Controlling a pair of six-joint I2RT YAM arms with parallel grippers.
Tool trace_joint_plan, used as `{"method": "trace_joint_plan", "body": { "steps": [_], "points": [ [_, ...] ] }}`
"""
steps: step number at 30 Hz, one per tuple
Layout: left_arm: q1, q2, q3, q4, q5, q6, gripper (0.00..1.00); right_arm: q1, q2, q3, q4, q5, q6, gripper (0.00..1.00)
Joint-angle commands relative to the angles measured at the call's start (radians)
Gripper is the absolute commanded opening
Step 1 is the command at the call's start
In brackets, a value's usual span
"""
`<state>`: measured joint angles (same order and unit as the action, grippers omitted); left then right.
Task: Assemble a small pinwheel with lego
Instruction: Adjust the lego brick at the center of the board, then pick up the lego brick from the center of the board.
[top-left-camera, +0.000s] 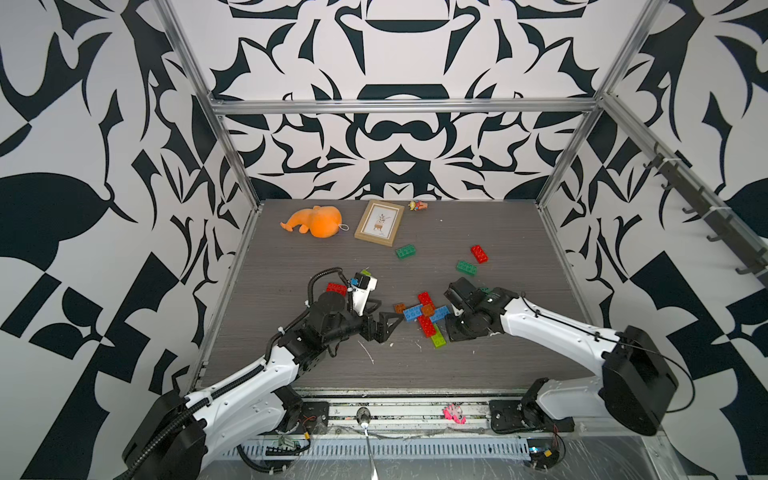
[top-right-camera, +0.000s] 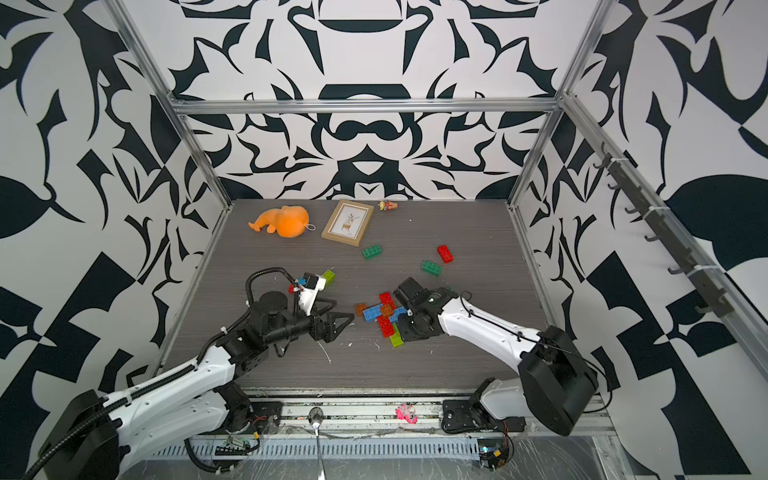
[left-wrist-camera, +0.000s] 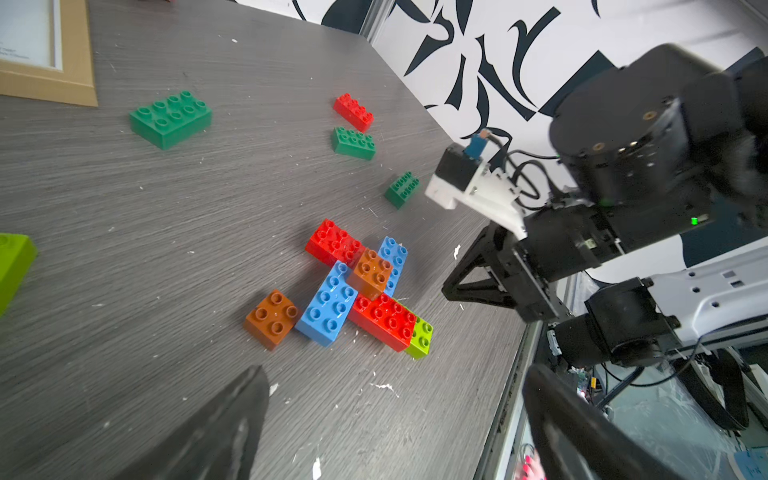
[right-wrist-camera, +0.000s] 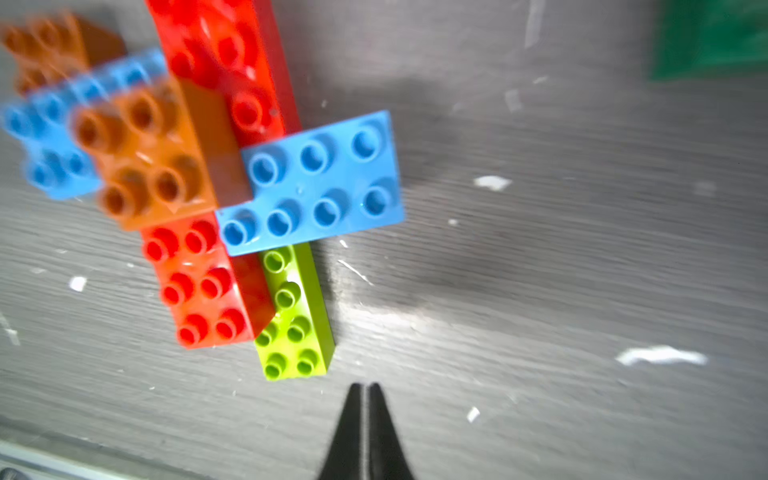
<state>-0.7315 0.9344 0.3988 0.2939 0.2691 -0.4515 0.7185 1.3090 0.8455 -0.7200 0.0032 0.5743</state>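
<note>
The lego pinwheel (top-left-camera: 426, 314) lies flat mid-table: red (right-wrist-camera: 216, 54), blue (right-wrist-camera: 320, 183) and lime green (right-wrist-camera: 291, 320) bricks crossing under an orange-brown square (right-wrist-camera: 158, 162). A second orange-brown square (left-wrist-camera: 272, 318) touches its left blue arm. My right gripper (right-wrist-camera: 365, 388) is shut and holds nothing; its tips hang just off the lime brick's end. My left gripper (left-wrist-camera: 395, 415) is open and empty, a short way left of the pinwheel. Loose dark green (top-left-camera: 406, 251) and red (top-left-camera: 479, 254) bricks lie behind.
Another dark green brick (top-left-camera: 466, 267) lies near the right wrist. A red brick (top-left-camera: 336, 288) and a lime one (top-left-camera: 365, 273) sit behind the left arm. At the back are an orange plush (top-left-camera: 318, 222), a picture frame (top-left-camera: 379, 222) and a small figurine (top-left-camera: 417, 205).
</note>
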Motion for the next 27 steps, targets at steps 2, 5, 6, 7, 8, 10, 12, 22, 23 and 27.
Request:
{"method": "trace_joint_plan", "body": {
  "steps": [2, 5, 6, 7, 8, 10, 12, 22, 23, 27],
  "points": [
    [0.0, -0.066, 0.004, -0.041, -0.003, -0.071, 1.0, 0.033, -0.028, 0.125, -0.101, 0.013, -0.069, 0.42],
    [-0.001, -0.114, 0.025, -0.152, 0.043, -0.161, 1.0, 0.035, 0.019, 0.189, -0.101, -0.016, -0.135, 0.57],
    [0.0, -0.127, 0.041, -0.218, 0.061, -0.179, 1.0, 0.035, 0.042, 0.21, -0.098, -0.022, -0.154, 0.6],
    [0.0, -0.144, 0.056, -0.274, 0.087, -0.188, 1.0, 0.035, 0.068, 0.23, -0.093, -0.018, -0.169, 0.63],
    [-0.001, -0.165, 0.055, -0.294, 0.101, -0.206, 1.0, 0.035, 0.092, 0.249, -0.091, -0.019, -0.183, 0.65],
    [-0.002, -0.235, 0.015, -0.286, 0.123, -0.272, 1.0, 0.036, 0.156, 0.296, -0.093, -0.02, -0.21, 0.66],
    [-0.002, -0.301, -0.033, -0.262, 0.118, -0.311, 1.0, 0.035, 0.212, 0.331, -0.093, -0.005, -0.23, 0.67],
    [-0.002, -0.376, -0.099, -0.277, 0.07, -0.349, 1.0, 0.036, 0.365, 0.419, -0.076, -0.036, -0.273, 0.65],
    [-0.002, -0.368, -0.098, -0.271, 0.074, -0.349, 1.0, 0.035, 0.373, 0.423, -0.075, -0.035, -0.273, 0.63],
    [-0.002, -0.348, -0.09, -0.248, 0.079, -0.348, 1.0, 0.035, 0.407, 0.434, -0.075, -0.025, -0.27, 0.58]
  ]
}}
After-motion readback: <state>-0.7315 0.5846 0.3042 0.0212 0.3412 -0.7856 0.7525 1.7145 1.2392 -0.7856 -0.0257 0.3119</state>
